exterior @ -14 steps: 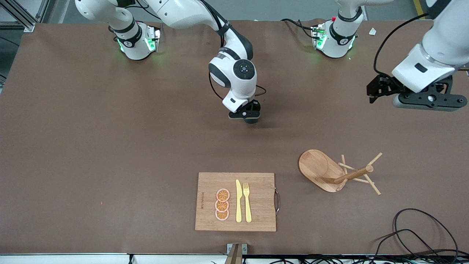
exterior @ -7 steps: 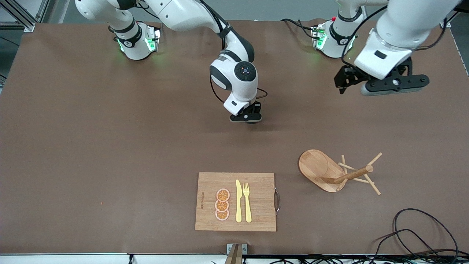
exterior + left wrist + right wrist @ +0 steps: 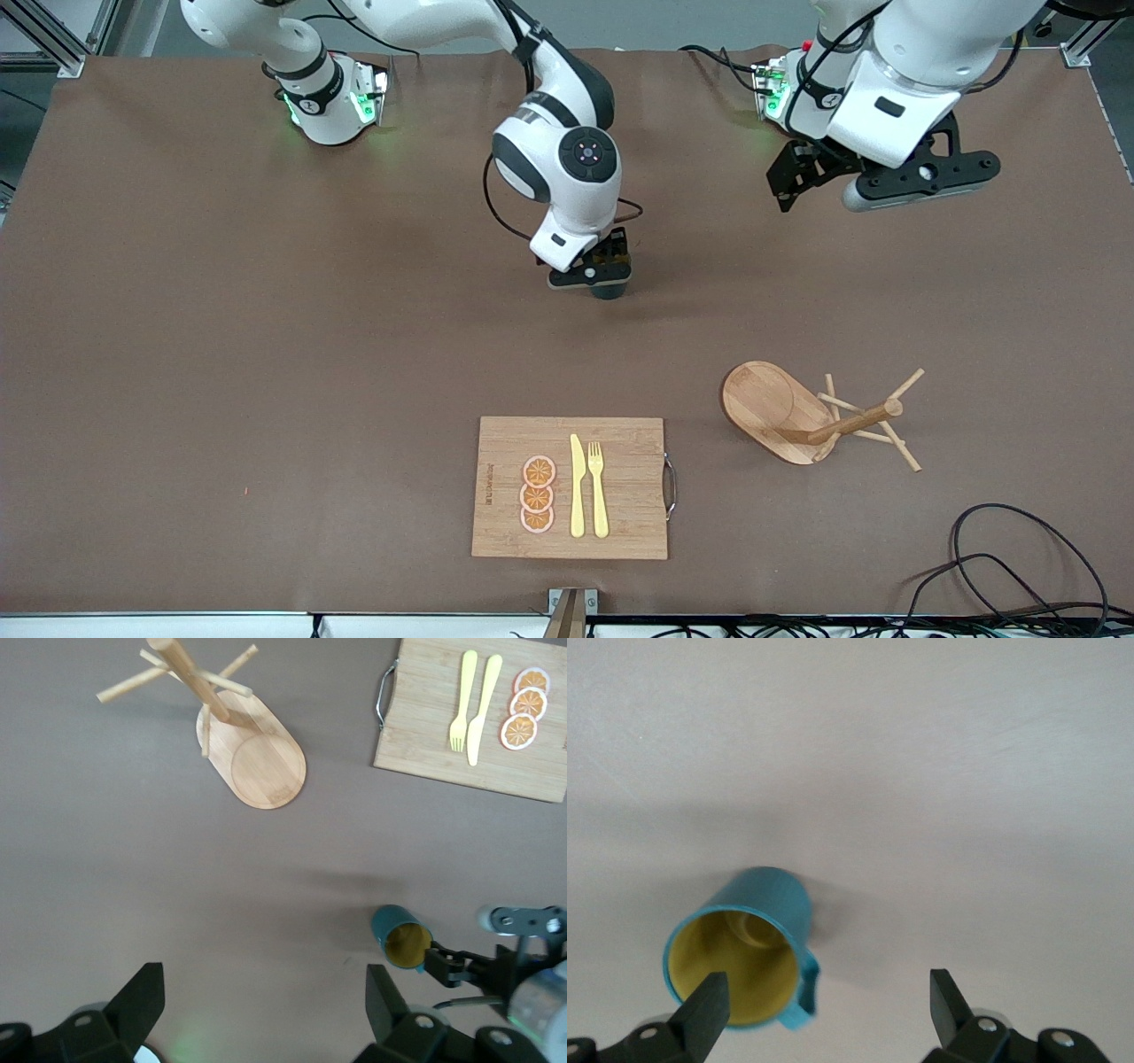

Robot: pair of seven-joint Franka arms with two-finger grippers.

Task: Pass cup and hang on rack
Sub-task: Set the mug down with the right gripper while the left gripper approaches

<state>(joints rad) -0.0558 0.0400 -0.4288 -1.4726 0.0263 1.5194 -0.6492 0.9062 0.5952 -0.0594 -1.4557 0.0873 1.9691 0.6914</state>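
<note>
Right gripper (image 3: 601,276): low over the middle of the worktop (image 3: 266,354), jaws released and spread wide, grasping nothing.
Teal mug (image 3: 749,948): stands upright on the worktop, mouth up, directly under the right jaws; in the right wrist view one fingertip (image 3: 707,1005) overlaps its rim while the other sits well clear of it. Smooth teal outside, yellow inside, its small loop handle on the side that faces between the two fingers. In the front view only a dark edge of it peeps out beneath the gripper.
Left gripper (image 3: 886,173): up in the air over the worktop toward the left arm's end, close to that arm's base, jaws released and wide, holding nothing. The mug lies well apart from it, toward the right arm's end.
Bamboo mug tree (image 3: 819,416): stands on the worktop nearer the front camera than both grippers, well apart from the right jaws and the mug; oval base flat on the surface, central post with thin angled pegs, all pegs bare.
Cutting board (image 3: 571,487): nearer the front camera than the right jaws, beside the mug tree, toward the right arm's end from it; metal handle on the edge facing the mug tree.
On the board: yellow knife (image 3: 577,486) and yellow fork (image 3: 598,487) side by side, three orange slices (image 3: 538,494) in a row beside the knife.
Black cables (image 3: 1019,567): coiled at the worktop's corner nearest the front camera, at the left arm's end.
</note>
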